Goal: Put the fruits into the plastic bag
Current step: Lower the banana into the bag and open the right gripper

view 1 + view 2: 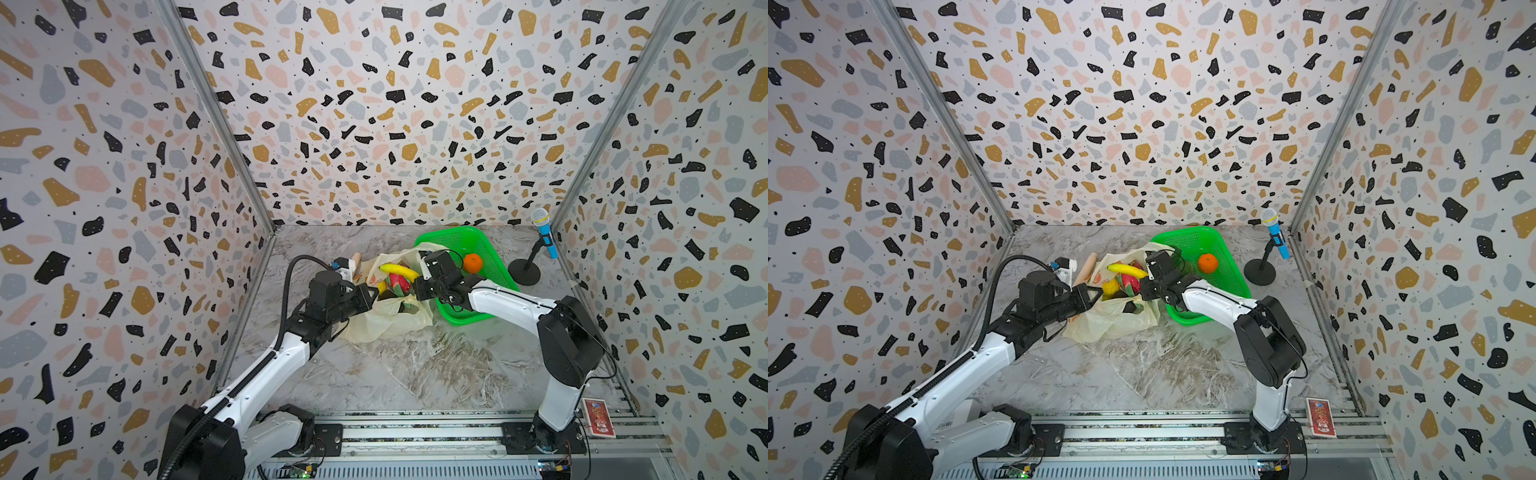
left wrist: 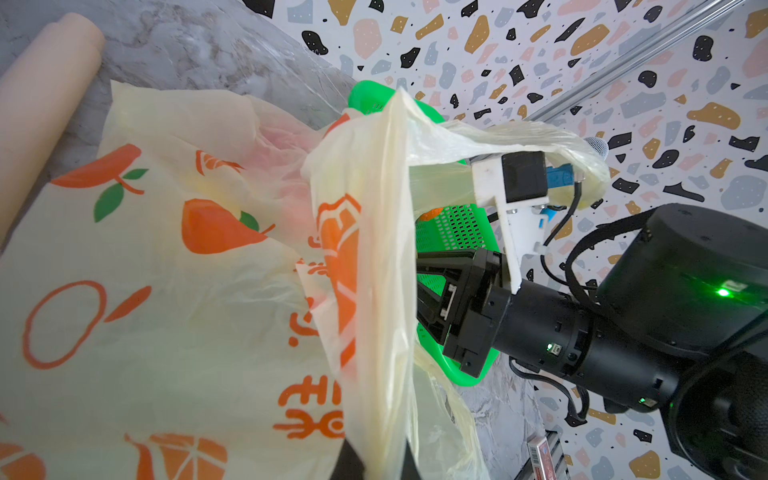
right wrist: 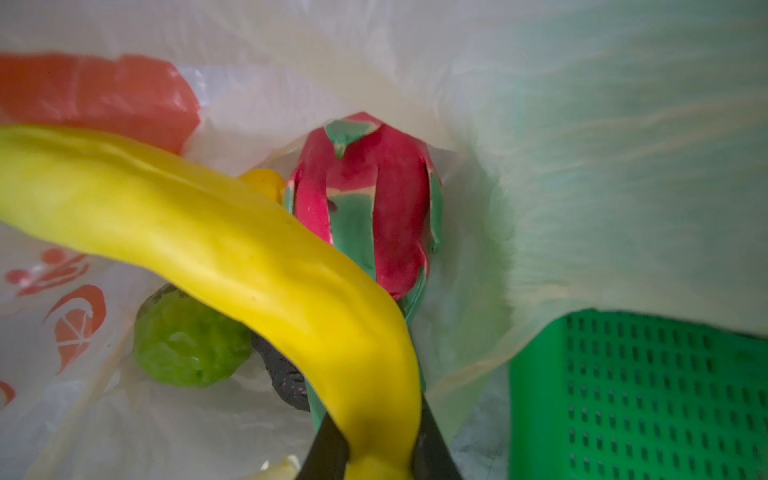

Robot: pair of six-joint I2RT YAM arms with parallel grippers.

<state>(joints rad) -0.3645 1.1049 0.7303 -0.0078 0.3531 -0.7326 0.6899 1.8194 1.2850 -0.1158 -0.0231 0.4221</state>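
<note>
The plastic bag point(image 1: 386, 320) point(image 1: 1113, 320) lies open on the marble table, pale yellow with orange prints. My left gripper point(image 2: 380, 461) point(image 1: 374, 293) is shut on the bag's rim point(image 2: 374, 291) and holds it up. My right gripper point(image 3: 380, 453) point(image 1: 417, 276) is shut on one end of a yellow banana point(image 3: 232, 249) point(image 1: 399, 271) over the bag's mouth. Inside lie a pink-red dragon fruit point(image 3: 374, 199), a green avocado point(image 3: 187, 345) and a lemon point(image 3: 264, 183), partly hidden by the banana. An orange point(image 1: 473, 263) point(image 1: 1207, 263) sits in the green basket point(image 1: 457, 241).
The green basket point(image 3: 636, 395) stands right against the bag. A beige stick point(image 1: 1088, 266) point(image 2: 37, 104) lies behind the bag on the left. A blue microphone point(image 1: 544, 232) stands on its stand at the back right. A red card box point(image 1: 598, 417) lies by the right arm's base.
</note>
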